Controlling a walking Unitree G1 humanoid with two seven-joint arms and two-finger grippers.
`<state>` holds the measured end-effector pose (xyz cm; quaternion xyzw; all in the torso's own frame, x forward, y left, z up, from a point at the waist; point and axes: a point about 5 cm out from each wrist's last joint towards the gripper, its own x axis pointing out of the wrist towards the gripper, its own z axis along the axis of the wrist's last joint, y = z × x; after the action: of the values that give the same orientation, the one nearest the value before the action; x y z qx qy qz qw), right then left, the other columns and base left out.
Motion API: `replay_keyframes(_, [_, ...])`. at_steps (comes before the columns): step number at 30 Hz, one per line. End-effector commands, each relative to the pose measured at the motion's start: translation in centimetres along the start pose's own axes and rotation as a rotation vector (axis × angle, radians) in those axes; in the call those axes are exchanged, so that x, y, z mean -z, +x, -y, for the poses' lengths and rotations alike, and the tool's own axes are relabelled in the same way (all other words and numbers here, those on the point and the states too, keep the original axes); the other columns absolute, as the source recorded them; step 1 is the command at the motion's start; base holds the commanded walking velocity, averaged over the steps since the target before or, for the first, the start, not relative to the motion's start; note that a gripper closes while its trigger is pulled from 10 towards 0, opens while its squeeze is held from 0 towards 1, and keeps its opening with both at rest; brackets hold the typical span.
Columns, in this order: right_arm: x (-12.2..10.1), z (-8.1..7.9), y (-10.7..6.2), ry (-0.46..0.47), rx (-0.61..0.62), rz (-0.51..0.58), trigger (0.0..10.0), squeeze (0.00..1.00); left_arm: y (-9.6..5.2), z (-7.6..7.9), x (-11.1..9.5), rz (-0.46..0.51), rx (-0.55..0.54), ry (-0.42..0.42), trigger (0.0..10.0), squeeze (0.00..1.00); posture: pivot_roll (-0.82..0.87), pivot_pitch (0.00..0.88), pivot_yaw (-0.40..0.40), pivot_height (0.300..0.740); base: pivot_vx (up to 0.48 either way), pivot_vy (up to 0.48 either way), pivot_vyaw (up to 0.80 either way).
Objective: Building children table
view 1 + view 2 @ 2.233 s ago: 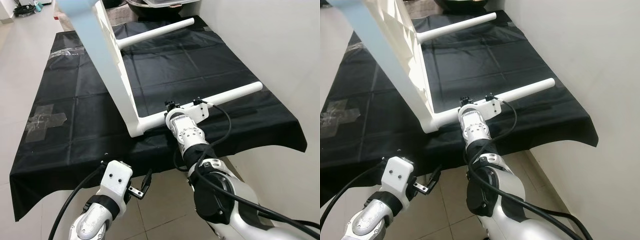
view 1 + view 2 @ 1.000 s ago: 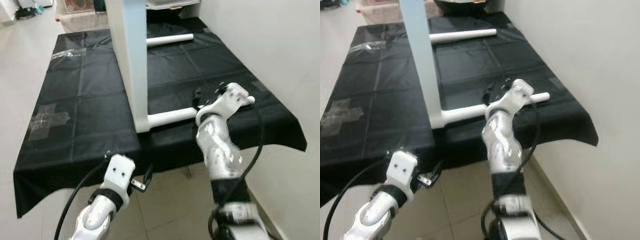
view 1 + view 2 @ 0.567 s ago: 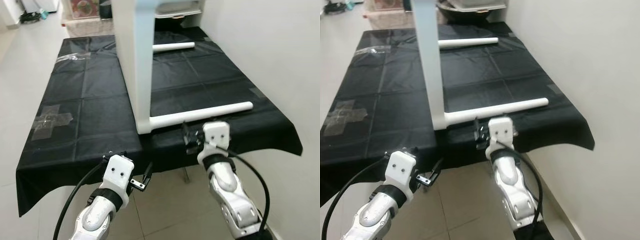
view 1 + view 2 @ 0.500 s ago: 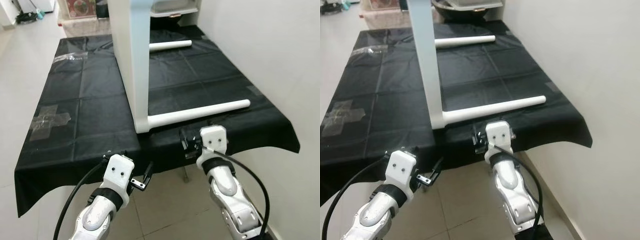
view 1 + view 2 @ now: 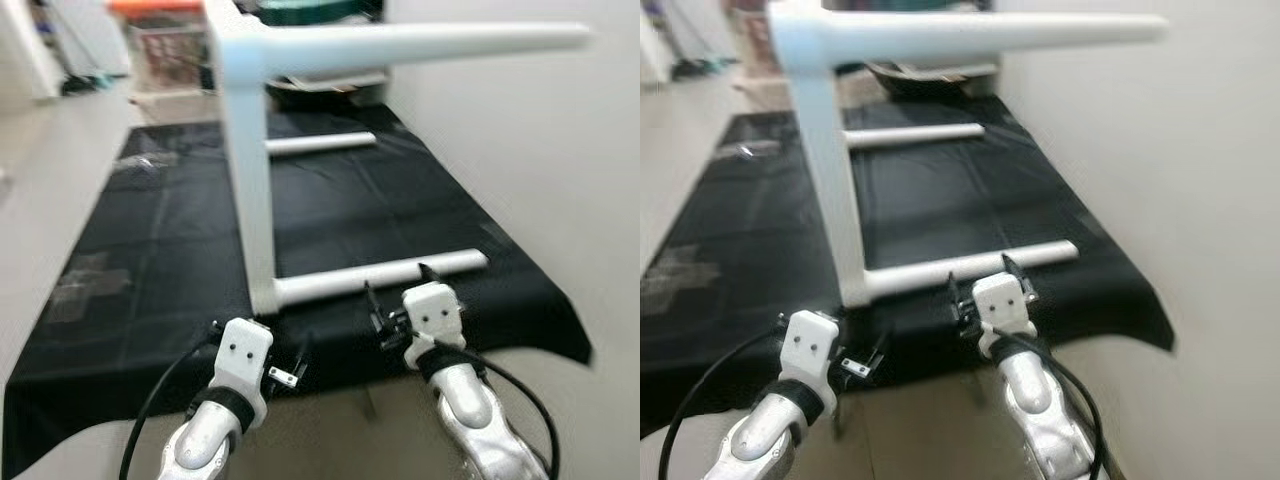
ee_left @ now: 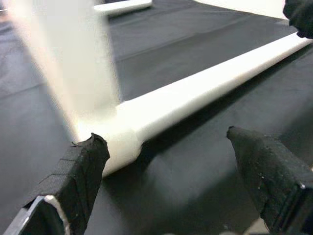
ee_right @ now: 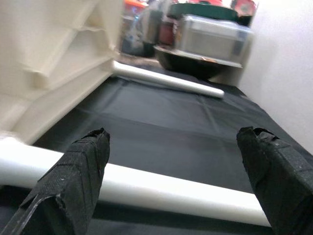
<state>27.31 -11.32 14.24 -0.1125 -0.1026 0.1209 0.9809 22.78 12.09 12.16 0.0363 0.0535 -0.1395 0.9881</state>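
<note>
Both my grippers hover at the near edge of the black cloth-covered table (image 5: 150,220). My right gripper (image 5: 395,292) has its fingers spread just short of the white children's table's (image 5: 250,180) near white round leg (image 5: 380,278), which lies on the cloth. My left gripper (image 5: 292,358), also spread, faces the corner where that leg joins the upright tabletop.

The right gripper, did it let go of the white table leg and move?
Yes. The right gripper has pulled back off the near white leg to the black cloth's front edge, fingers open.
</note>
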Motion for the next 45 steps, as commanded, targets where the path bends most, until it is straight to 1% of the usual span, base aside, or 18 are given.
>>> replay_keyframes(1, [0.4,0.7,-0.4,-0.013,0.019,-0.014,10.0,0.00,0.1,0.6,-0.1,0.006,0.022,-0.013,10.0,0.00,0.11,0.075,-0.028,0.740,0.424,0.000,0.00])
replay_keyframes(11, [0.8,0.8,-0.5,-0.019,0.018,-0.034,10.0,0.00,0.6,0.2,-0.3,0.030,-0.013,-0.029,10.0,0.00,0.11,0.062,-0.027,0.740,0.000,0.000,0.00])
replay_keyframes(13, [0.6,1.4,-0.1,-0.086,0.086,-0.042,10.0,0.00,0.9,-0.4,-0.7,0.048,-0.052,-0.026,10.0,0.00,0.11,0.064,-0.028,0.740,0.000,0.000,0.00])
replay_keyframes(16, [0.4,1.7,0.0,-0.103,0.115,-0.033,10.0,0.00,1.1,-0.7,-0.8,0.056,-0.067,-0.023,10.0,0.00,0.11,0.064,-0.028,0.740,0.000,0.000,0.00])
replay_keyframes(17, [-0.3,2.1,0.2,-0.140,0.144,0.010,10.0,0.00,1.3,-1.0,-1.1,0.064,-0.078,-0.022,10.0,0.00,0.11,0.073,-0.025,0.740,0.000,0.000,0.00])
replay_keyframes(18, [-1.3,3.0,0.6,-0.227,0.213,0.055,10.0,0.00,1.7,-1.3,-1.5,0.079,-0.086,-0.015,10.0,0.00,0.11,0.077,-0.020,0.740,0.000,0.000,0.00])
replay_keyframes(20, [-3.2,4.0,1.1,-0.470,0.298,0.155,10.0,0.00,2.6,-1.9,-2.2,0.108,-0.105,-0.003,10.0,0.00,0.12,0.086,-0.013,0.740,0.000,0.000,0.00])
replay_keyframes(21, [-3.2,4.0,1.1,-0.470,0.298,0.155,10.0,0.00,2.6,-1.9,-2.2,0.108,-0.105,-0.003,10.0,0.00,0.12,0.086,-0.013,0.740,0.000,0.000,0.00])
replay_keyframes(23, [-3.7,4.2,1.2,-0.542,0.329,0.189,10.0,0.00,2.9,-2.0,-2.6,0.123,-0.113,0.015,10.0,0.00,0.12,0.086,-0.012,0.740,0.000,0.000,0.00])
replay_keyframes(25, [-5.3,4.1,1.5,-0.667,0.438,0.288,10.0,0.00,3.8,-2.0,-3.4,0.162,-0.107,0.089,10.0,0.00,0.12,0.092,-0.007,0.740,0.000,0.000,0.00])
replay_keyframes(26, [-5.3,4.1,1.5,-0.667,0.438,0.288,10.0,0.00,3.8,-2.0,-3.4,0.162,-0.107,0.089,10.0,0.00,0.12,0.092,-0.007,0.740,0.000,0.000,0.00])
replay_keyframes(30, [-8.0,3.6,2.8,-0.757,0.511,0.432,10.0,0.00,5.1,-2.1,-4.4,0.190,-0.116,0.100,10.0,0.00,0.12,0.103,-0.003,0.740,0.000,0.000,0.00])
replay_keyframes(34, [-9.6,3.9,3.7,-0.812,0.564,0.506,10.0,0.00,5.5,-1.9,-4.7,0.196,-0.113,0.099,10.0,0.00,0.12,0.113,0.000,0.740,0.000,0.000,0.00])
replay_keyframes(38, [-10.4,4.2,4.5,-0.849,0.588,0.544,10.0,0.00,5.6,-1.7,-4.7,0.196,-0.113,0.097,10.0,0.00,0.12,0.124,0.001,0.740,0.000,0.000,0.00])
replay_keyframes(39, [-11.1,4.5,5.3,-0.878,0.608,0.574,10.0,0.00,5.6,-1.5,-4.5,0.191,-0.109,0.096,10.0,0.00,0.12,0.135,0.003,0.740,0.000,0.000,0.00])
replay_keyframes(42, [-11.1,4.5,5.3,-0.878,0.608,0.574,10.0,0.00,5.6,-1.5,-4.5,0.191,-0.109,0.096,10.0,0.00,0.12,0.135,0.003,0.740,0.000,0.000,0.00])
replay_keyframes(44, [-12.2,4.9,6.7,-0.947,0.645,0.621,10.0,0.00,5.4,-1.3,-4.2,0.179,-0.117,0.101,10.0,0.00,0.13,0.145,-0.004,0.740,0.000,0.000,0.00])
replay_keyframes(45, [-12.2,4.9,6.7,-0.947,0.645,0.621,10.0,0.00,5.4,-1.3,-4.2,0.179,-0.117,0.101,10.0,0.00,0.13,0.145,-0.004,0.740,0.000,0.000,0.00])
